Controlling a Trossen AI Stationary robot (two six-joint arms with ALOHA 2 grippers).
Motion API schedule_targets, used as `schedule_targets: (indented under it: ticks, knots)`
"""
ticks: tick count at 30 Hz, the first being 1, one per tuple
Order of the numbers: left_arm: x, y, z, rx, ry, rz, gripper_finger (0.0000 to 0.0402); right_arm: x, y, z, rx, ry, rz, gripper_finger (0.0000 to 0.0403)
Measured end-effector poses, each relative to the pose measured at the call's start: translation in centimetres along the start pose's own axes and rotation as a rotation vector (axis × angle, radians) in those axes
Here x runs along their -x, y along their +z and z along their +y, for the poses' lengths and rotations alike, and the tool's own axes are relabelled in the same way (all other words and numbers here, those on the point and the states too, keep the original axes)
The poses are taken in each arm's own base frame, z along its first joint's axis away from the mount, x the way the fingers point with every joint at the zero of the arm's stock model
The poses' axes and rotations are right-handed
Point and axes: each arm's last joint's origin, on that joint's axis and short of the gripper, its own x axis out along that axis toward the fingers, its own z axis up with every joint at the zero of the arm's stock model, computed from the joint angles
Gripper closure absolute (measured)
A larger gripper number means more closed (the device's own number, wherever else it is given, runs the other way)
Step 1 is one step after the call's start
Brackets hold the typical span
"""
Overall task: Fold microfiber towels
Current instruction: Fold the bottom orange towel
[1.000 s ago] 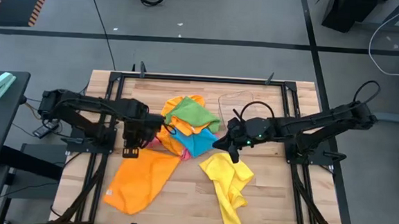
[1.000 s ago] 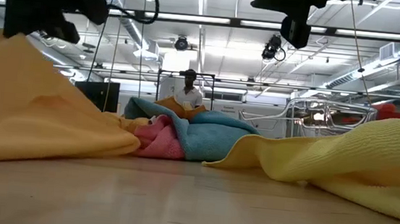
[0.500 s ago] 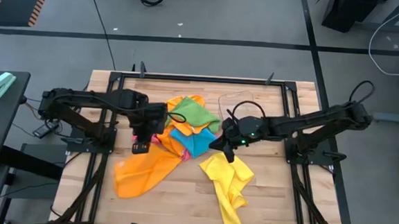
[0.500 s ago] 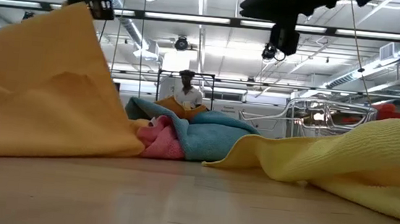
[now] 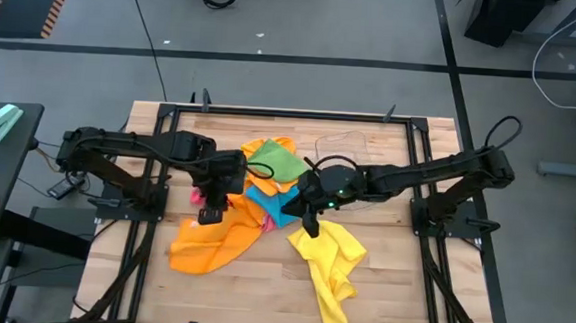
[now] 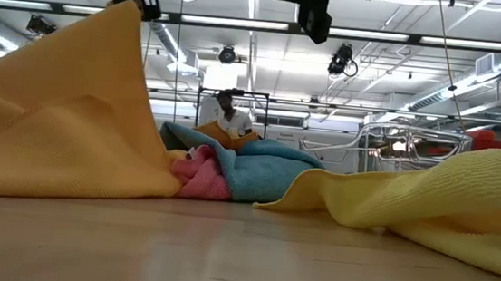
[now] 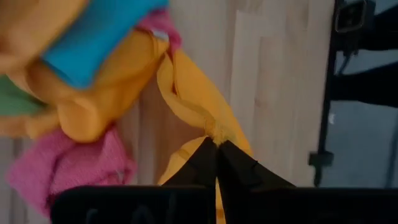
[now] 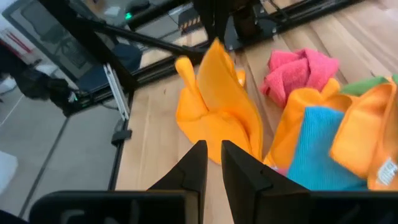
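Pinching a bunched corner of the orange towel (image 5: 211, 245), the left gripper (image 5: 210, 215) has its fingers pressed fully together on the cloth, as its wrist view shows the two dark fingertips meeting right on a gathered knot of orange fabric (image 7: 214, 134). That corner is lifted off the wooden table (image 5: 260, 295), and in the low view the orange towel (image 6: 61, 124) rises like a tent to a peak under the gripper at the picture's top, while the rest of it lies crumpled on the table's left front part. The right gripper (image 5: 310, 226) hangs over the table's middle, just above the back-left corner of the yellow towel (image 5: 331, 269), which lies rumpled and stretched toward the front edge. Its fingers (image 8: 198, 163) stand a narrow gap apart with nothing between them; they hold no cloth. Between the two grippers sits the heap of other towels: a green towel (image 5: 276, 165) on top toward the back, a blue towel (image 5: 273, 203) below it, a pink towel (image 5: 233, 210) peeking out at the left side, and a further orange cloth (image 5: 269, 144) behind. A clear plastic tray (image 5: 344, 145) lies just right of the heap. In the low view a person (image 6: 228, 113) shows far off in the room behind the table.
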Motion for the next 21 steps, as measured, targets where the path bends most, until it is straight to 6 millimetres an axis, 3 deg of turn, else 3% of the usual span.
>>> schedule_targets:
  ticks: [9,13,21]
  knots:
    - [0.0,1.8,-0.8,-0.058,0.033,-0.191,0.0375,-0.5,-0.2,-0.2,0.069,-0.035,-0.008,0.0312]
    - [0.2,2.6,-1.0,-0.046,0.039,-0.286,0.0387,-0.7,0.1,-0.4,0.082,-0.045,-0.040,0.0299]
    - [0.3,3.1,-1.1,0.002,0.023,-0.340,0.0379,-0.7,0.3,-0.3,0.083,-0.032,-0.065,0.0290]
